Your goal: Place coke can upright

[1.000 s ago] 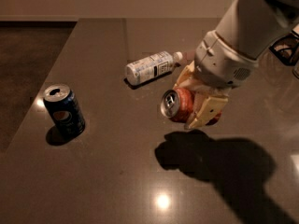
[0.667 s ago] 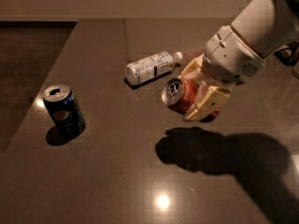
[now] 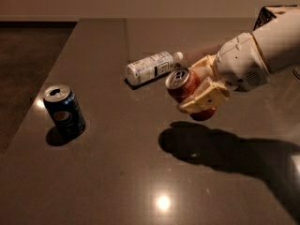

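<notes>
The coke can point(image 3: 183, 86) is red-orange with a silver top. It is held tilted in the air above the dark table point(image 3: 117, 172), its top facing up and left. My gripper point(image 3: 199, 90) is shut on it, with cream fingers point(image 3: 206, 100) on either side of the can's body. The white arm reaches in from the right. The can's shadow lies on the table below it.
A dark blue Pepsi can point(image 3: 64, 110) stands upright at the left. A clear plastic bottle with a white label point(image 3: 152, 67) lies on its side just behind and left of the gripper. The table's left edge drops to a dark floor.
The arm has swung back toward the right and the held can has tipped more upright, staying above the same part of the table. The Pepsi can and bottle have not moved.
</notes>
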`<move>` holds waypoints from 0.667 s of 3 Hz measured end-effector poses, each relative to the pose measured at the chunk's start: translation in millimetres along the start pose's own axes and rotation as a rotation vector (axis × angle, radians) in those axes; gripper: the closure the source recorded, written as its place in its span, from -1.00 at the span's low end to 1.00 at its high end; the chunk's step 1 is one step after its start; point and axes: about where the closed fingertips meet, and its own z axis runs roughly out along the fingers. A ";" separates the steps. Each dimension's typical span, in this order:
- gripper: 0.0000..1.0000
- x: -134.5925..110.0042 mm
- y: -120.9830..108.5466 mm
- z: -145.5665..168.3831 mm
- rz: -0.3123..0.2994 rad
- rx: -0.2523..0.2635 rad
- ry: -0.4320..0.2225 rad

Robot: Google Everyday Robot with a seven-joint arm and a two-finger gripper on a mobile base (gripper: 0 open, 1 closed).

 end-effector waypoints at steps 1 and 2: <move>1.00 5.5 -10.8 0.1 0.105 0.072 -0.112; 1.00 12.3 -12.9 3.1 0.189 0.100 -0.199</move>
